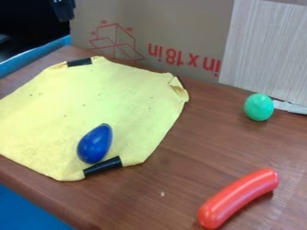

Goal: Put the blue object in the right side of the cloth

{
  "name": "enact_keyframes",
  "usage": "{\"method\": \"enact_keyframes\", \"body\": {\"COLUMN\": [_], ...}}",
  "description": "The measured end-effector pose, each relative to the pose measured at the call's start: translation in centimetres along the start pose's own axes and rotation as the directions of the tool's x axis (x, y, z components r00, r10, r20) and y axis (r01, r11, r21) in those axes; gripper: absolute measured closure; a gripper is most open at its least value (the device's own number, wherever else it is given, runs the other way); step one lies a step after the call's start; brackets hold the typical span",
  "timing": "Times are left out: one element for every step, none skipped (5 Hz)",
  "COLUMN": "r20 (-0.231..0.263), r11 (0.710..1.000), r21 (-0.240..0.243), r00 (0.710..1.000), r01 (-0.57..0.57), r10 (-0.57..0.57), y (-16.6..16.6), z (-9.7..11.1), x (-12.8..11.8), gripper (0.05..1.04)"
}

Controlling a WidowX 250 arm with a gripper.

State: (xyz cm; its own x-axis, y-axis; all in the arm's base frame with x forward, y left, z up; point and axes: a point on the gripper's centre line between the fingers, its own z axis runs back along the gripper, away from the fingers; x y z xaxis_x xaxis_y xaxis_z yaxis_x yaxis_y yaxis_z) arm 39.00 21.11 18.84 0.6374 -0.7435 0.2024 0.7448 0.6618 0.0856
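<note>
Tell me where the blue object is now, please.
The blue object lies on the yellow cloth, left of centre in the camera view, beside the lower black strip.

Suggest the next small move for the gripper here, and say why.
I would probably bring the gripper over the blue object: it hangs at the view's upper left, away from that object, which lies near the yellow cloth's lower edge by a black strip, short of the right corner.
</note>
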Motion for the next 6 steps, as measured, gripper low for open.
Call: {"method": "enact_keyframes", "body": {"r20": [-0.005, 0.015, 0.056, 0.046, 0.063, 0.131], "r11": [0.999, 0.990, 0.988, 0.975, 0.943, 0.883], "r21": [-0.046, -0.137, -0.133, -0.129, -0.097, -0.075], "r00": [1.000, 0.999, 0.995, 0.981, 0.944, 0.873], "r01": [-0.014, -0.044, -0.077, -0.180, -0.318, -0.464], "r10": [0.013, 0.047, 0.085, 0.187, 0.325, 0.470], "y": [-0.2, -4.4, -8.4, -11.1, -12.8, -14.3], "z": [-2.1, -4.1, -2.4, -3.0, -3.2, -3.4], "x": [-0.4, -0.4, 1.6, 2.0, 2.6, 2.9], "gripper": [0.083, 0.083, 0.083, 0.083, 0.083, 0.083]}}
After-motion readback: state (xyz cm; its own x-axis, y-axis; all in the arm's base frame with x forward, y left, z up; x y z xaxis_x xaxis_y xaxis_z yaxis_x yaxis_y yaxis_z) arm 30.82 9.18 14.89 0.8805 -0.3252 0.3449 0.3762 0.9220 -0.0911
